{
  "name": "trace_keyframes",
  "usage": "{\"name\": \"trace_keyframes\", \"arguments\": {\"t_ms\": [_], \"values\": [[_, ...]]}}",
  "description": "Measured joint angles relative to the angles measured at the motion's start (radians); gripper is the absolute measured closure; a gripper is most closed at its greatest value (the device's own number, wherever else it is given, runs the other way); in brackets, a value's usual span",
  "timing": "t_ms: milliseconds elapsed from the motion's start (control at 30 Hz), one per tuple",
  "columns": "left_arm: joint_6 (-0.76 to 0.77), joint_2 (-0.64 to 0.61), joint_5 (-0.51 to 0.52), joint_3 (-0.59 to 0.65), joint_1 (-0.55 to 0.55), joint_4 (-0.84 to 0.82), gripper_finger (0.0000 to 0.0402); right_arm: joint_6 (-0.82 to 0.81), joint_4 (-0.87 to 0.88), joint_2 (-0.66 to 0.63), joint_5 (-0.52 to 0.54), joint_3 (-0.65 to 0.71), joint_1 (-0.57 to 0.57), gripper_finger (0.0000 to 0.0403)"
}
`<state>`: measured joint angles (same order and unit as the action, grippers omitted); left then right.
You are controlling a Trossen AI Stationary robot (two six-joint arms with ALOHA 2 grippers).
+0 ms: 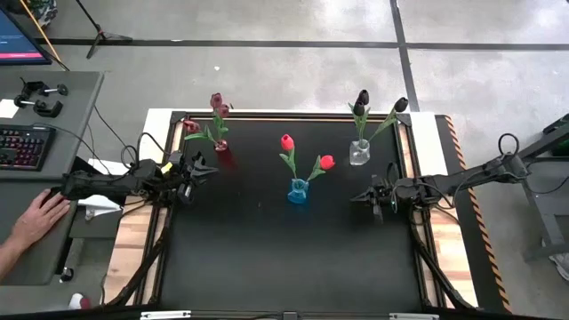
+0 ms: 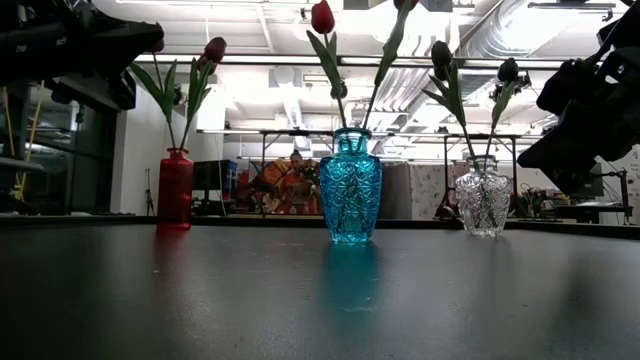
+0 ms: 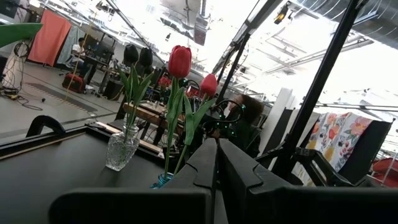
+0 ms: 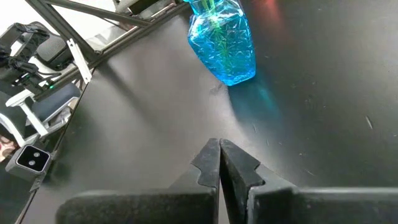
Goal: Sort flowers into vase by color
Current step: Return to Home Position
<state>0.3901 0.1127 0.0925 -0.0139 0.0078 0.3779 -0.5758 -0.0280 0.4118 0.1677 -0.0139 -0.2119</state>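
Three vases stand on the black table. A red vase (image 1: 221, 148) (image 2: 174, 190) on the left holds pink-maroon tulips (image 1: 217, 103). A blue vase (image 1: 298, 191) (image 2: 351, 198) (image 4: 225, 45) in the middle holds two bright red tulips (image 1: 287, 142) (image 3: 180, 61). A clear glass vase (image 1: 359, 153) (image 2: 483, 196) (image 3: 122, 148) on the right holds near-black tulips (image 1: 362, 98). My left gripper (image 1: 203, 171) (image 3: 217, 163) hovers shut near the red vase, at the table's left. My right gripper (image 1: 364, 196) (image 4: 219, 163) hovers shut below the clear vase. Neither holds anything.
A side desk at the left carries a keyboard (image 1: 21, 147) and clamps (image 1: 39, 97), and a person's hand (image 1: 37, 218) rests on its edge. Wooden rails (image 1: 142, 233) border the black mat. The near half of the mat (image 1: 293, 267) lies bare.
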Motion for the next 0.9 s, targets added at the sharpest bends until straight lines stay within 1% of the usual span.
{"name": "trace_keyframes", "arguments": {"t_ms": [900], "values": [[0.0,0.0,0.0,0.0,0.0,0.0,0.0398,0.0,0.0,0.0,0.0,0.0,0.0,0.0402]]}}
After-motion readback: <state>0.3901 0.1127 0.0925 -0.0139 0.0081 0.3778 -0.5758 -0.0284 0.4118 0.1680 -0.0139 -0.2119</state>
